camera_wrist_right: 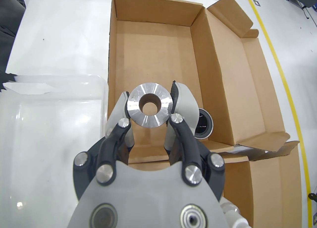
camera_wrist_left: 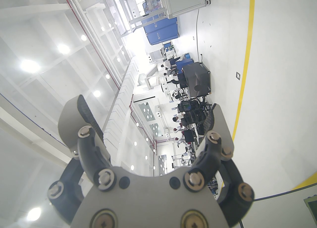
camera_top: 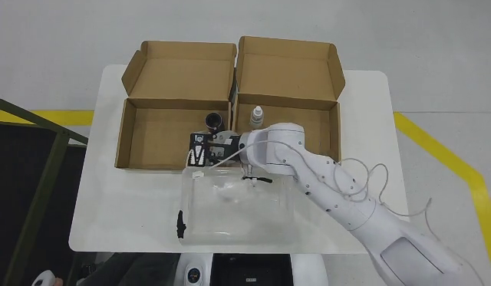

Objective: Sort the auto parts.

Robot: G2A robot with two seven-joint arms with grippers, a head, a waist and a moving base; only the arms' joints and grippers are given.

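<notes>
The right hand grips a metal ring above a cardboard box. The left hand gapes wide, holding nothing.

1. Metal ring, clamped between the fingers of the right gripper: bright machined metal, faint radial tool marks.
2. Fingers: matt pale-grey plastic, black ribbed pads.
3. Cardboard box, under the gripper: matt brown, fibrous.
4. Bin, beside the gripper: clear glossy plastic.
5. Table: white, smooth, slight sheen.

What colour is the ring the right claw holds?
The ring is shiny silver, clearest in the right wrist view.
</notes>
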